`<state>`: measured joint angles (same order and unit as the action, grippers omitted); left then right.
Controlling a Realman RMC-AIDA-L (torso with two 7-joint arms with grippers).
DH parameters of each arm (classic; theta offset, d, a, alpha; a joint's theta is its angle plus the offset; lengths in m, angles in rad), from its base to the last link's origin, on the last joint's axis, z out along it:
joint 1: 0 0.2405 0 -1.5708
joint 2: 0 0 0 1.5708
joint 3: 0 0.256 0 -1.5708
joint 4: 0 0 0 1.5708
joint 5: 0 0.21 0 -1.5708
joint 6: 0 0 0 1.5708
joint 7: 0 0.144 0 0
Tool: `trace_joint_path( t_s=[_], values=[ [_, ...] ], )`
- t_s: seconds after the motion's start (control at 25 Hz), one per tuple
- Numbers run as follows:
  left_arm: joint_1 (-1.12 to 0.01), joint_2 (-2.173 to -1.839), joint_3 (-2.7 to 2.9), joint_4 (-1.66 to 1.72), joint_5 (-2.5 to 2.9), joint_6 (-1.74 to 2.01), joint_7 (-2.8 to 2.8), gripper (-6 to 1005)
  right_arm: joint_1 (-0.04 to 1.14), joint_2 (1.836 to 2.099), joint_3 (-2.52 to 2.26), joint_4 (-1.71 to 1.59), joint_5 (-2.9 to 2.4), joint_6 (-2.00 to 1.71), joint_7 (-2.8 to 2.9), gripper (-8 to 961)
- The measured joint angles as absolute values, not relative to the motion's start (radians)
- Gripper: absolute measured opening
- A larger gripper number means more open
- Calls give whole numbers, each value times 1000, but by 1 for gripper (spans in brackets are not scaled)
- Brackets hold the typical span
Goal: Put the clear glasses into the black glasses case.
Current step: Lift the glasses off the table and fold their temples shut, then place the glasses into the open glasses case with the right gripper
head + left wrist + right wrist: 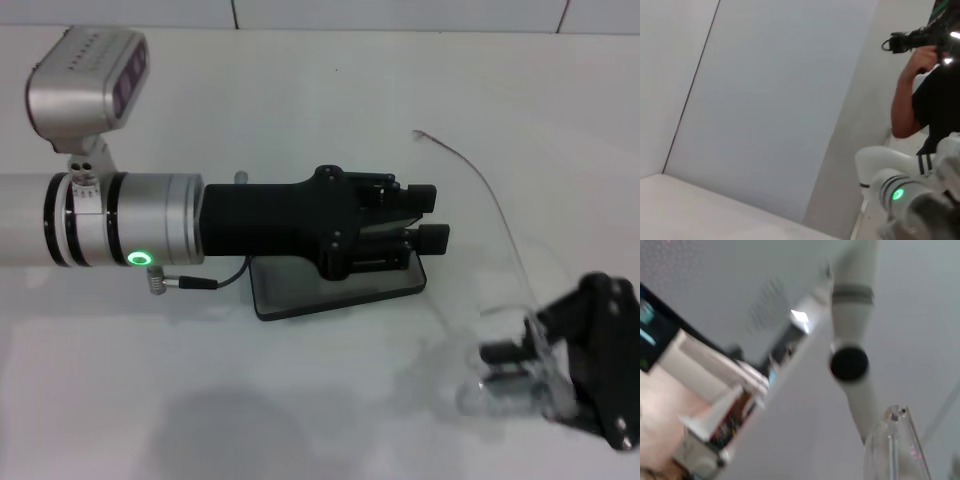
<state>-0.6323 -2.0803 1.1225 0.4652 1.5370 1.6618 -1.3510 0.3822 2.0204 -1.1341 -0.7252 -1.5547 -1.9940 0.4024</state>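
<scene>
The left pincer reaches in from the left over the middle of the white bench and is above the black glasses case, its fingers part open and empty, while the base of the case lies flat on the bench under it. The right pincer is at the near right and grasps the clear glasses at the front of the frame – one long temple curves up and away toward the far side. The glasses are to the right of the case, not yet above it. I think the risk is the free temple: it may catch the edge of the case or the left pincer during the approach, and then the frame can turn in the grip or slip out.
</scene>
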Motion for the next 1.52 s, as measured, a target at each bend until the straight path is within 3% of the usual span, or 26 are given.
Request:
trace_joint_path(
  t_s=[0.2,0.56,0.8,1.28,1.52],
  values=[
    [-641,-2088,1123,465,1548,1622,-1349,503,421,2027,-1210,-652,-1501,-2069,371,114],
    [-627,-2093,1124,464,1446,1631,-1216,503,606,2027,-1314,-400,-1415,-1941,551,114],
    [-572,-2094,1125,462,1375,1673,-1082,503,609,2024,-1312,-419,-1389,-1805,749,114],
    [-566,-2090,1123,452,1377,1627,-1035,503,612,2015,-1316,-443,-1403,-1717,801,114],
    [-524,-2083,985,451,1356,1531,-1029,503,512,2026,-1376,-688,-1524,-1502,873,114]
  ],
)
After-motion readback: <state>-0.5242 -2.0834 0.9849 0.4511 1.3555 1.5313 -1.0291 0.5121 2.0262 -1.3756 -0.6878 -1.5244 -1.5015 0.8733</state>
